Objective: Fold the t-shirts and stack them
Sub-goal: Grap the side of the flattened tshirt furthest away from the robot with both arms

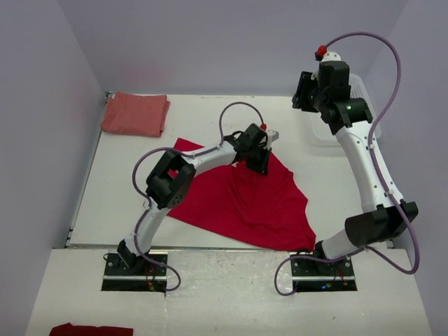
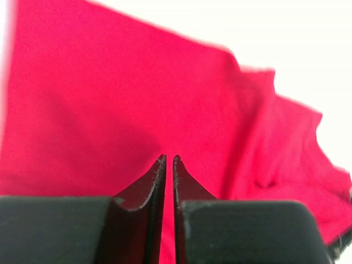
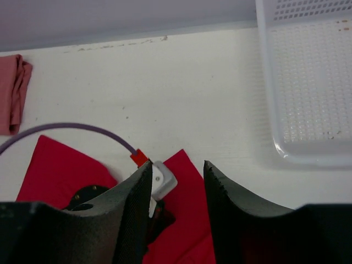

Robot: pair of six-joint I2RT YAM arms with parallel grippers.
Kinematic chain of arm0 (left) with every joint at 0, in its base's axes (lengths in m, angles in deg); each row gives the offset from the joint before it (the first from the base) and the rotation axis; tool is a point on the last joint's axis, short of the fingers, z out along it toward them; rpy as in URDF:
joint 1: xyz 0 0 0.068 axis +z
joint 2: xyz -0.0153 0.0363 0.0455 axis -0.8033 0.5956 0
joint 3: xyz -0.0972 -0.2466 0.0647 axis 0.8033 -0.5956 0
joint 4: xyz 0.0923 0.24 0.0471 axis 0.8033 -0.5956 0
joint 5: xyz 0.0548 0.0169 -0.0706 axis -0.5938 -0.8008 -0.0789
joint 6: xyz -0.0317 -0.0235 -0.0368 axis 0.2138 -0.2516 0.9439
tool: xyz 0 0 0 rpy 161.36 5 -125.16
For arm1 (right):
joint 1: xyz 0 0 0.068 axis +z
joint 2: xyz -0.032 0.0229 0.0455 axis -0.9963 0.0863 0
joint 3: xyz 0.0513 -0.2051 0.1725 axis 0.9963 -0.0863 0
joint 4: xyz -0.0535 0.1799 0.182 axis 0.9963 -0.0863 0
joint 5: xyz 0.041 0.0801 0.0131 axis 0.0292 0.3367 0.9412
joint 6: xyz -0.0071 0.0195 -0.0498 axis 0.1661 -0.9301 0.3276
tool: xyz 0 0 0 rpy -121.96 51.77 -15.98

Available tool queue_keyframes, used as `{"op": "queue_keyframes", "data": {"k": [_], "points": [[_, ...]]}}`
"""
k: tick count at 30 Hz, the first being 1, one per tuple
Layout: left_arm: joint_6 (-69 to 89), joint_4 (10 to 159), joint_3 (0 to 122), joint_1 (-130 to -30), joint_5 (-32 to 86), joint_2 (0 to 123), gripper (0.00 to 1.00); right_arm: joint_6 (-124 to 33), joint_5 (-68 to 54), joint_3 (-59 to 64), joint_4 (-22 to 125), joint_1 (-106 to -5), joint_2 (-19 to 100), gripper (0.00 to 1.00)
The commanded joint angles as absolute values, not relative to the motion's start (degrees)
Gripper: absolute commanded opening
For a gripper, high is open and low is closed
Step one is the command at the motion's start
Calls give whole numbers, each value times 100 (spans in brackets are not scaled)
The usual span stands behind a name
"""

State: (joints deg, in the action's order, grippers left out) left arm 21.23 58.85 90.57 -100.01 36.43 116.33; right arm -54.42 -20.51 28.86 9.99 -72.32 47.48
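The bright red t-shirt lies spread and rumpled in the middle of the table, and it fills the left wrist view. My left gripper hangs low over its far edge. Its fingers are shut to a thin slit, and no cloth is visibly pinched between them. The salmon t-shirt lies folded in the far left corner. My right gripper is raised high at the far right, open and empty, looking down on the red t-shirt and the left wrist.
A white lattice basket stands at the far right edge, partly under my right arm. A dark red cloth lies on the near ledge at bottom left. Walls close in the table's left, back and right sides.
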Motion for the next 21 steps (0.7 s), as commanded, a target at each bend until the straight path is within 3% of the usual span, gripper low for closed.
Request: {"op": "queue_keyframes", "data": {"k": [1,5,11,21], "points": [[1769,5401,10015,-9775,3108,11851,11,-5691,-1810,2296,1008,-7213,4623,44],[1681,5294,10894,-9616,3194,12273,19,-5849,-1651,1907,1166,-7055,4464,44],[1637,5601,11116,-9414,3484,12625,29,-5928,-1695,1520,1193,-6783,4236,44],[1549,6005,11089,-9291,3686,13100,32,-5928,-1651,633,1272,-6650,3717,44]]}}
